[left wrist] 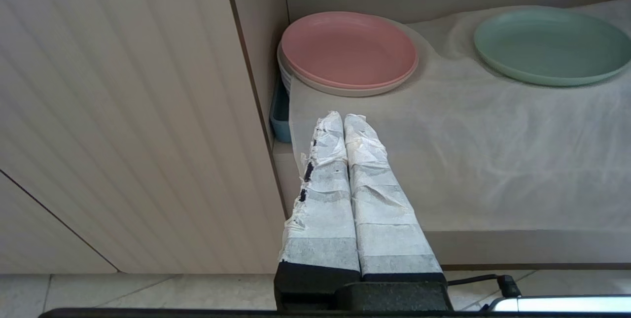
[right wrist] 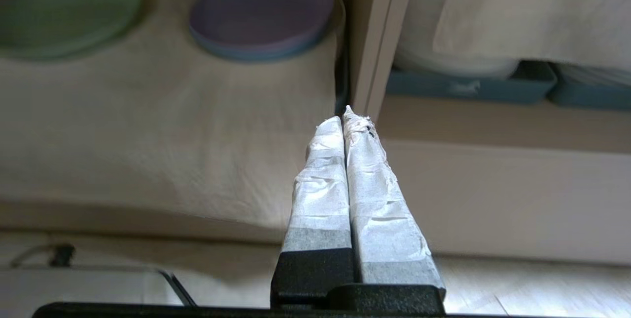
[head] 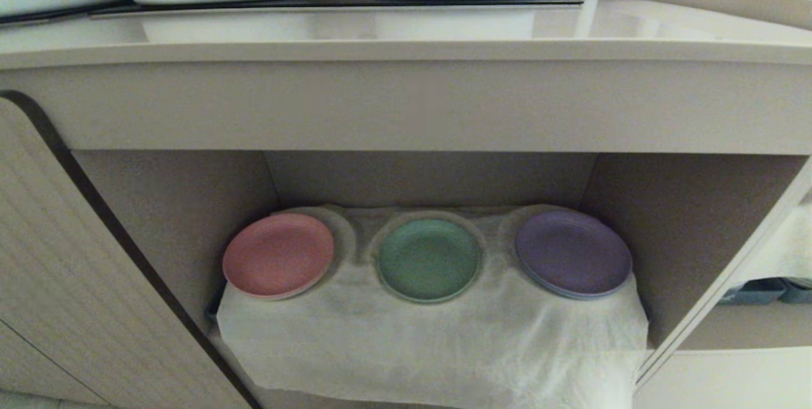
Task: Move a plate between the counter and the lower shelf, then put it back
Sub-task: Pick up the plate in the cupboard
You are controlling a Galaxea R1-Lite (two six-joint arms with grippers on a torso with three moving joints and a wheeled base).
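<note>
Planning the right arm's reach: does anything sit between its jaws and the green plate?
Nothing visible does. The right gripper hangs shut before the white cloth, and the green plate lies uncovered between the pink plate and purple plate.

The plate lies on the lower shelf, under the counter.

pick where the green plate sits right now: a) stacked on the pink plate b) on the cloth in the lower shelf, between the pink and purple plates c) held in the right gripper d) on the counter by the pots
b: the green plate lies on the white cloth in the lower shelf, with the pink plate on one side and the purple plate on the other; both grippers are shut and empty.
</note>
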